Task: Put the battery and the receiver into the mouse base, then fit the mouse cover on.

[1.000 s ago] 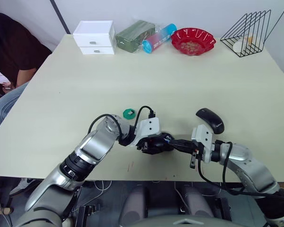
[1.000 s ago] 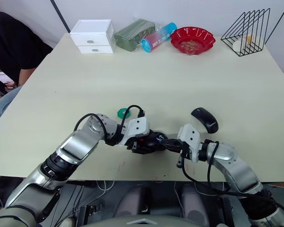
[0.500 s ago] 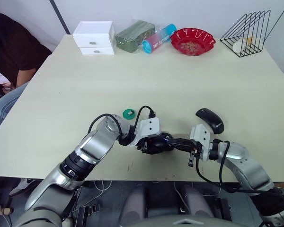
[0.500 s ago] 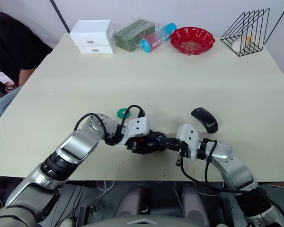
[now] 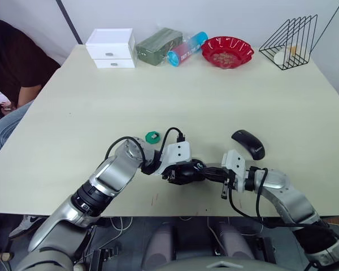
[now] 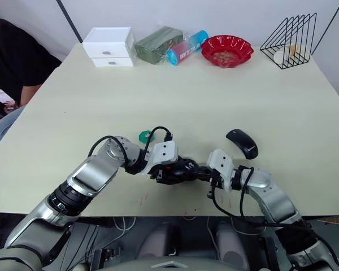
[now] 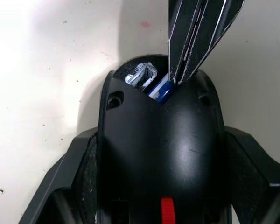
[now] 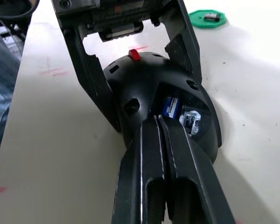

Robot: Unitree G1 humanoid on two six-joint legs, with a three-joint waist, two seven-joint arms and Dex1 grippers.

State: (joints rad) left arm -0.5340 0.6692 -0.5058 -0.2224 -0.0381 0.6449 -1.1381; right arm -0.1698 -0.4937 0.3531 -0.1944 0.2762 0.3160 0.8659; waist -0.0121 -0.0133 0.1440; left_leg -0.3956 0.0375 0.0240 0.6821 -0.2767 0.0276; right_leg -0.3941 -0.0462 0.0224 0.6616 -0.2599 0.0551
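Now, at the table's near edge:
Left gripper [image 5: 183, 171]: clamps the mouse base [image 8: 163, 100] by its sides.
Right gripper [image 8: 162, 122]: fingers pressed together, tips at the battery [image 8: 170, 107] in the base's compartment.
Cover [image 5: 248, 143]: apart, on the table [image 5: 214, 96].
Receiver [image 8: 210, 17]: in the green dish [image 8: 206, 19].

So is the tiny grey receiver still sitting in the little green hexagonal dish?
Yes, the tiny grey receiver lies in the little green hexagonal dish, apart from the black mouse base.
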